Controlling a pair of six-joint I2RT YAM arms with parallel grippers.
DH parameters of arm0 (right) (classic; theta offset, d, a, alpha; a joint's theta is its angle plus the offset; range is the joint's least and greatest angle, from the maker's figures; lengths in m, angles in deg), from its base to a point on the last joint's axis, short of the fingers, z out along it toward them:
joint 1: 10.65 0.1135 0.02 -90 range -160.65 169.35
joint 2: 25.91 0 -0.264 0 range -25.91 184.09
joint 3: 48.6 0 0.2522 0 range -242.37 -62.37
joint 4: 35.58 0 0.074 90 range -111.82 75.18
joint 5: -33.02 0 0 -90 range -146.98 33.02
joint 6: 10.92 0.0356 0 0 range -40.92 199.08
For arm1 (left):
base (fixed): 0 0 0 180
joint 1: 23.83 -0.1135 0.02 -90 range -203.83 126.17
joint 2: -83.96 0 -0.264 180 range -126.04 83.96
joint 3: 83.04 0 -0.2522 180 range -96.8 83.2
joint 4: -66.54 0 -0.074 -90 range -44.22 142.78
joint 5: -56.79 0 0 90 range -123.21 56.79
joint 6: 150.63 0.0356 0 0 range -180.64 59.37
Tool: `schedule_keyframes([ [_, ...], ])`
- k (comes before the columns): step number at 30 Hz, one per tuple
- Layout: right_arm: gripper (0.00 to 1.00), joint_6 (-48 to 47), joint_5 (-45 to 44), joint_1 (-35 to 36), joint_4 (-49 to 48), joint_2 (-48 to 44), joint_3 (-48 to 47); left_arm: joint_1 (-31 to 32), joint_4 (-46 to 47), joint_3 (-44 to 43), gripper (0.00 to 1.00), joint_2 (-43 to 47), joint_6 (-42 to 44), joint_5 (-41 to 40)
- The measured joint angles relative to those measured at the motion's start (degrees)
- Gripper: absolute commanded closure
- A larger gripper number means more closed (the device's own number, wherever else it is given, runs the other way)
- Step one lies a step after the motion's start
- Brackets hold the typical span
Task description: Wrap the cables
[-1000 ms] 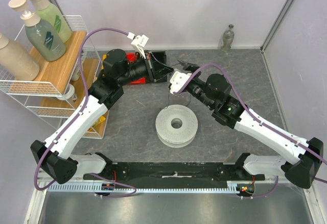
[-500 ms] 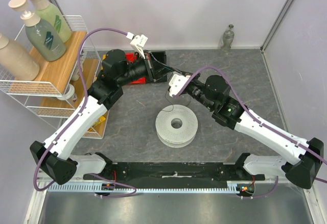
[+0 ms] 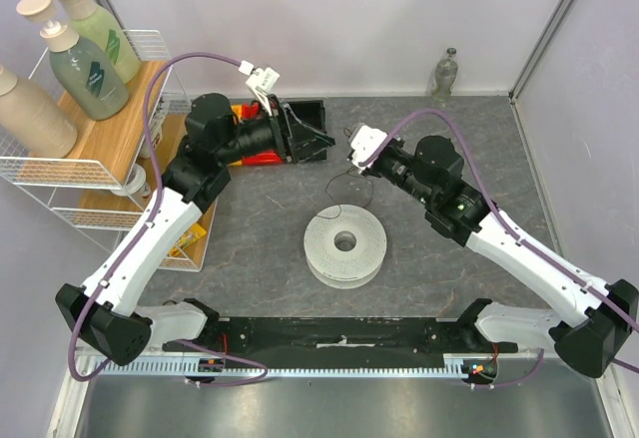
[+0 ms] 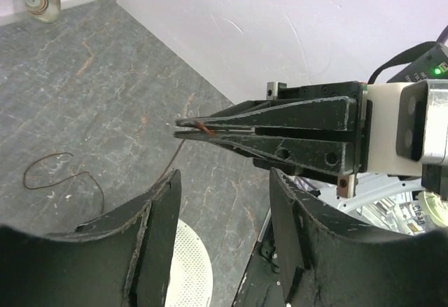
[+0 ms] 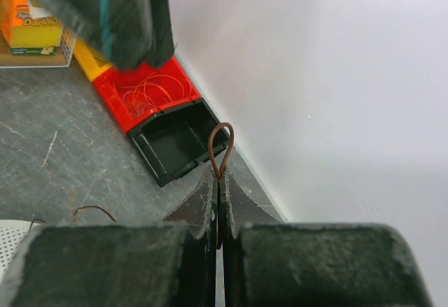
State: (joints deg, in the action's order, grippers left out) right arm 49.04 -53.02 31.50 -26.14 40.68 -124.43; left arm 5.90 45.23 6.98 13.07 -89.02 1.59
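The grey tabletop (image 3: pixel 260 219) carries a white spool (image 3: pixel 321 256). Beyond it, the left end effector (image 4: pixel 224 181) gapes wide, holding nothing. The right end effector (image 5: pixel 218 181) is pinched tight on a loop of the thin dark cable (image 5: pixel 221 146), whose slack trails onto the tabletop near the spool.

Grey marbled tabletop (image 3: pixel 250 223), pale lilac walls (image 3: pixel 349 19), white wire rack (image 3: pixel 62 171) with wooden shelves (image 3: pixel 125 119) at left

Both arms stretch forward and bend inward, wrists level, tips near each other. The left tool (image 4: pixel 224 175) has its fingers spread wide, facing the right tool (image 5: pixel 218 191), whose fingers press tight together, pinching a loop of thin cable (image 5: pixel 221 143).
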Motion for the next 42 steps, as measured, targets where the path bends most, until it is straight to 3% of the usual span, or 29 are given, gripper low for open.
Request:
schedule_keyframes([
  [6,1.00,2.73,4.33,-1.66,3.08,-1.36,-0.20,-6.91,-0.09,-1.77,0.37,-0.13,3.96,9.77],
  [10,1.00,3.76,7.65,-3.26,6.51,-1.40,-1.36,-7.02,-2.21,-4.57,0.41,-1.64,8.70,16.11],
  [16,1.00,6.86,15.80,-4.31,11.89,-1.42,-3.72,-3.74,-2.99,-6.05,0.40,-5.53,9.01,20.90],
  [25,1.00,14.91,18.18,-4.39,12.09,-1.51,-3.80,-1.22,4.50,2.19,0.37,-4.87,2.82,20.00],
  [42,1.00,17.25,19.39,-4.39,11.63,-1.51,-3.82,0.96,4.70,2.16,0.46,-4.83,0.48,8.96],
])
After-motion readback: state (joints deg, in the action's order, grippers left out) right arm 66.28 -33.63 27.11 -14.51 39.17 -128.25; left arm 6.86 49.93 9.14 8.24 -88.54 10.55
